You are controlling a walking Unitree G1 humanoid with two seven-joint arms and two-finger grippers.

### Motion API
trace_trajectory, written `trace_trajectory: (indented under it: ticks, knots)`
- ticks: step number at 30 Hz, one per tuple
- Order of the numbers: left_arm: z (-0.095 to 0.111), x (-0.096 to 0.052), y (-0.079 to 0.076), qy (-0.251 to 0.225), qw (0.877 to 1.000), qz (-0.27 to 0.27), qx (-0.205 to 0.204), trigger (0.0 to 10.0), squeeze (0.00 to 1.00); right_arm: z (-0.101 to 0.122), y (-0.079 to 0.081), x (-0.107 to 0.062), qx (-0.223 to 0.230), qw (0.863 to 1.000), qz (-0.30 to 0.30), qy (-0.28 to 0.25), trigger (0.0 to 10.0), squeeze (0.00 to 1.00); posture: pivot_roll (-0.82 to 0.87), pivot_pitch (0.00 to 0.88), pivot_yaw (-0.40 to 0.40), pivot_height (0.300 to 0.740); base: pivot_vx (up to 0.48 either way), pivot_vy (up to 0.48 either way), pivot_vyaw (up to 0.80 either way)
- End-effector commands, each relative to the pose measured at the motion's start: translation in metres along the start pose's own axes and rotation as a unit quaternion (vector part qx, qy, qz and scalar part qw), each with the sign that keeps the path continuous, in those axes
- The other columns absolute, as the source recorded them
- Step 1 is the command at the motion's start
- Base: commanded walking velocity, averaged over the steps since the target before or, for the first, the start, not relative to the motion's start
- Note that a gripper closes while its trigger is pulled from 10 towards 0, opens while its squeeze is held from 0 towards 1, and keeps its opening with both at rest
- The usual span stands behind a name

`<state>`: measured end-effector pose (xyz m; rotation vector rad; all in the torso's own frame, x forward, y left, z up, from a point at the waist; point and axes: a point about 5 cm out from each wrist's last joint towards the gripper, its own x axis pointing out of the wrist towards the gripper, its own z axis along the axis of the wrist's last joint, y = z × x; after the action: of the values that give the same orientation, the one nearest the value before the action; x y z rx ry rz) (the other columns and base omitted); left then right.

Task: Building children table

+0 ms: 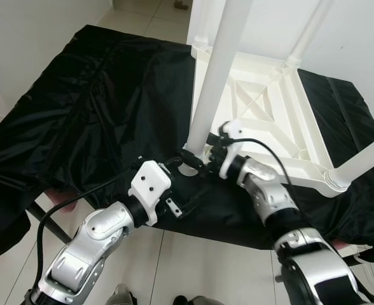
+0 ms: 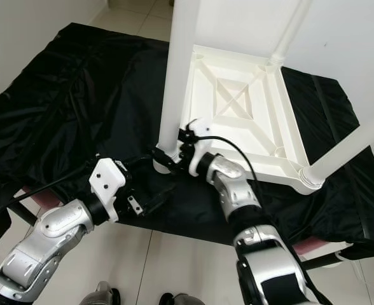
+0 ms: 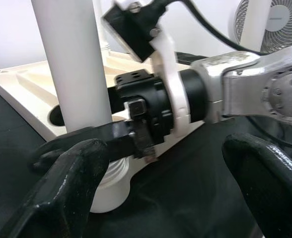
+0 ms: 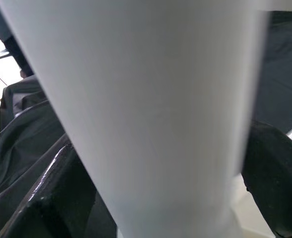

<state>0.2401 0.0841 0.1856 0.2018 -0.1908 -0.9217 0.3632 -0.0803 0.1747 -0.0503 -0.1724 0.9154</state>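
The white children's table (image 1: 270, 108) is lying upside down on the black-covered tabletop (image 1: 79, 121), four legs standing in sockets. The right gripper (image 1: 196, 159) is clasping the near-corner leg (image 1: 215, 76), seemingly seating it; the left gripper (image 1: 177, 190) is hovering spread beside.

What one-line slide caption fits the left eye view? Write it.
Right gripper closed around the near leg of the upturned white table on a black cloth, left gripper open beside it.

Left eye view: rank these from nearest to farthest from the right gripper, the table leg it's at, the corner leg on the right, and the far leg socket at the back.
1. Near table leg, between the right gripper's fingers.
2. Right corner leg, at the table's right side.
3. Far leg socket, at the back. Second and third are close.
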Motion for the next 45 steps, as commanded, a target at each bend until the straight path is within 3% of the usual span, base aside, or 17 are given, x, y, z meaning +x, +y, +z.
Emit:
trace_trajectory:
  ticks: [1,2,4,5,17,27,30,33,34,45]
  knots:
    - [0.002,0.001,-0.005,0.0,1.0,-0.025,-0.001,10.0,0.0,-0.005,-0.002,-0.001,0.003,1.0,-0.013,0.007,10.0,0.0,0.21,0.145,-0.135,0.74,0.0,0.0,0.0]
    - [0.002,0.001,-0.005,0.0,1.0,-0.024,0.0,10.0,0.0,-0.006,-0.003,0.0,0.008,1.0,-0.021,0.003,3.8,0.0,0.21,0.144,-0.134,0.74,0.0,0.0,0.0]
    - [0.002,0.002,-0.005,0.001,1.0,-0.023,0.0,10.0,0.0,-0.006,-0.003,0.001,0.01,1.0,-0.026,0.0,3.8,0.0,0.21,0.144,-0.134,0.74,0.0,0.0,0.0]
    - [0.002,0.002,-0.006,0.001,1.0,-0.023,0.0,10.0,0.0,-0.006,-0.004,0.0,0.013,0.999,-0.029,-0.002,0.0,0.0,0.21,0.144,-0.136,0.74,0.0,0.0,0.0]
    - [0.0,0.005,-0.007,0.001,1.0,-0.023,-0.004,10.0,0.0,-0.004,-0.013,-0.03,-0.013,0.999,-0.028,-0.027,0.0,0.0,0.18,0.145,-0.136,0.74,0.0,0.0,0.0]
    - [0.0,0.01,-0.008,-0.004,1.0,-0.03,-0.006,10.0,0.0,0.003,-0.002,-0.062,-0.026,0.997,-0.043,-0.051,0.0,0.0,0.16,0.143,-0.134,0.74,0.0,0.0,0.0]
    - [0.001,0.011,-0.007,-0.008,1.0,-0.028,-0.008,10.0,0.0,0.006,0.007,-0.079,-0.023,0.996,-0.062,-0.055,0.0,0.0,0.13,0.142,-0.126,0.74,0.0,0.0,0.0]
    - [0.001,0.012,-0.007,-0.01,1.0,-0.027,-0.011,10.0,0.0,0.006,0.009,-0.082,-0.026,0.996,-0.07,-0.053,0.0,0.0,0.11,0.141,-0.119,0.74,0.0,0.0,0.0]
    - [0.0,0.013,-0.007,-0.011,0.999,-0.029,-0.013,10.0,0.0,0.006,0.009,-0.08,-0.028,0.995,-0.077,-0.053,10.0,0.0,0.11,0.141,-0.115,0.74,0.0,0.0,0.0]
    - [0.0,0.014,-0.003,-0.011,1.0,-0.026,-0.007,10.0,0.0,0.007,0.003,-0.077,-0.018,0.995,-0.091,-0.042,10.0,0.0,0.13,0.131,-0.124,0.74,0.0,0.0,0.0]
